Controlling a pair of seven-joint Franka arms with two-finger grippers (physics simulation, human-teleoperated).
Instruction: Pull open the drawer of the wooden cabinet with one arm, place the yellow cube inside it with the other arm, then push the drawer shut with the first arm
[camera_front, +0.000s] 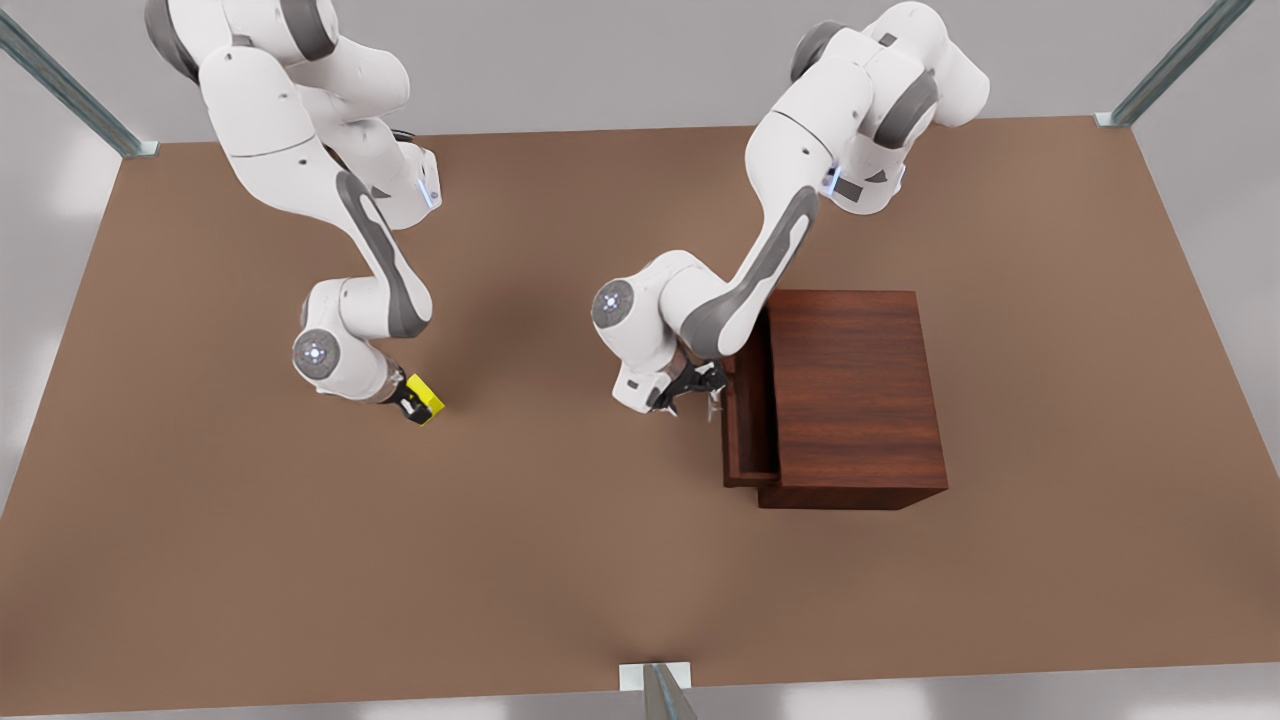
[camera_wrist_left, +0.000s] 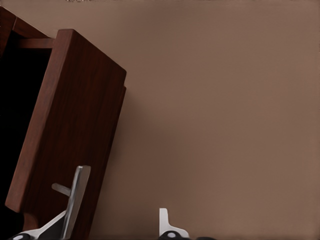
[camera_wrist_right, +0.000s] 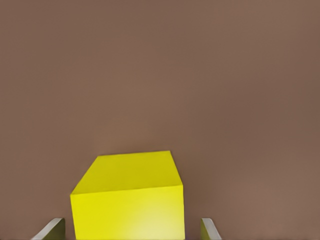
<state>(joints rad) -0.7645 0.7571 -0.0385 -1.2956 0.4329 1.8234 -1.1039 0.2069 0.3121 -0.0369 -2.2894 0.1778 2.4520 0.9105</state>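
The wooden cabinet (camera_front: 855, 390) stands at the front view's right. Its drawer (camera_front: 748, 420) is pulled partly out toward the front view's left. My left gripper (camera_front: 695, 385) is at the drawer front (camera_wrist_left: 70, 130), open, its fingers on either side of the silver bar handle (camera_wrist_left: 76, 200). The yellow cube (camera_front: 428, 398) rests on the brown table at the front view's left. My right gripper (camera_front: 412, 400) is low over it and open. One finger (camera_wrist_right: 52, 229) shows on each side of the cube (camera_wrist_right: 130, 200), with small gaps.
The brown table (camera_front: 560, 560) spreads wide between the two arms and in front of the cabinet. Metal frame posts (camera_front: 70, 90) stand at the table's corners, and one (camera_front: 665, 690) at the near edge's middle.
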